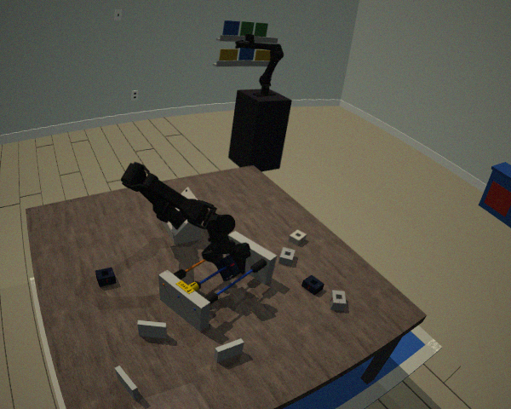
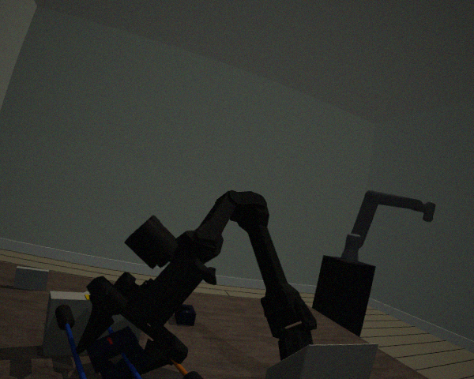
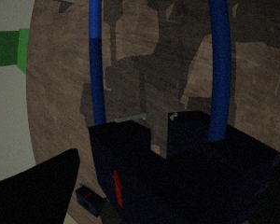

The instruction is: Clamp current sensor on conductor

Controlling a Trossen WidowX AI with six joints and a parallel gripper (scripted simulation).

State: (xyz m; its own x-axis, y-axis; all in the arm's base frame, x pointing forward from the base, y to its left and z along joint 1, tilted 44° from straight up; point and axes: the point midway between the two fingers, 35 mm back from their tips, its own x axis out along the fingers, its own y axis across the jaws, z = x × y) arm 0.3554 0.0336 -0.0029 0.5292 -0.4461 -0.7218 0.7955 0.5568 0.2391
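Tabletop (image 1: 290,211) (image 2: 229,318) (image 3: 61,70) ran across the middle and lower frame in the top view; black arm (image 1: 176,202) (image 2: 265,253) reached in from left of centre. Grey wall (image 1: 183,303) (image 2: 65,330), lower centre, carried the yellow marker (image 1: 186,286) (image 2: 87,297). Middle blue conductor (image 1: 211,274) (image 2: 130,365) (image 3: 220,70), judged the LOAD one, ran between it and the farther wall; outer blue conductor (image 1: 238,281) (image 2: 73,350) (image 3: 95,70) lay alongside. Dark sensor (image 1: 229,269) (image 2: 114,344) (image 3: 196,196) sat at the middle conductor, between the fingers of the end effector (image 1: 229,262) (image 2: 110,358) (image 3: 147,152), which stood wide apart, not clamped. Step in hand, my judgement: check seating and heading, then squeeze. To do well: centre the conductor in the opening, keep the outer one out, bring both fingers in evenly on the two halves, press until latched, open straight out. Hard to make out: the red mark (image 1: 232,265) (image 2: 110,340) (image 3: 118,189) gave no readable arrow direction; latch and far-side finger contact lost in darkness; lower edge cut the sensor off in the wrist view; marker lettering blurred.
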